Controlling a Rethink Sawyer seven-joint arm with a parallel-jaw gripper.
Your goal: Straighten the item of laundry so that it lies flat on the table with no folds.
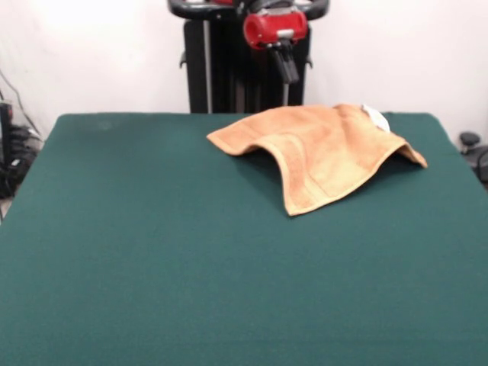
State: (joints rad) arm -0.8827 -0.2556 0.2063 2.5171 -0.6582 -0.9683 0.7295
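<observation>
The item of laundry [324,152] is an orange-tan towel lying at the far right of the table [191,252]. It is not flat: its middle humps up, one corner points toward the near side, and another reaches left. A small white tag [375,117] shows at its far right edge. Woven border bands run along its near edges. My gripper [288,70] hangs above and behind the towel's far edge, under a red wrist, apart from the cloth. It is shut.
Dark green cloth covers the wide table. Cables and dark equipment [11,149] sit beyond the left edge, and a dark object [473,145] lies off the right edge. A white wall stands behind.
</observation>
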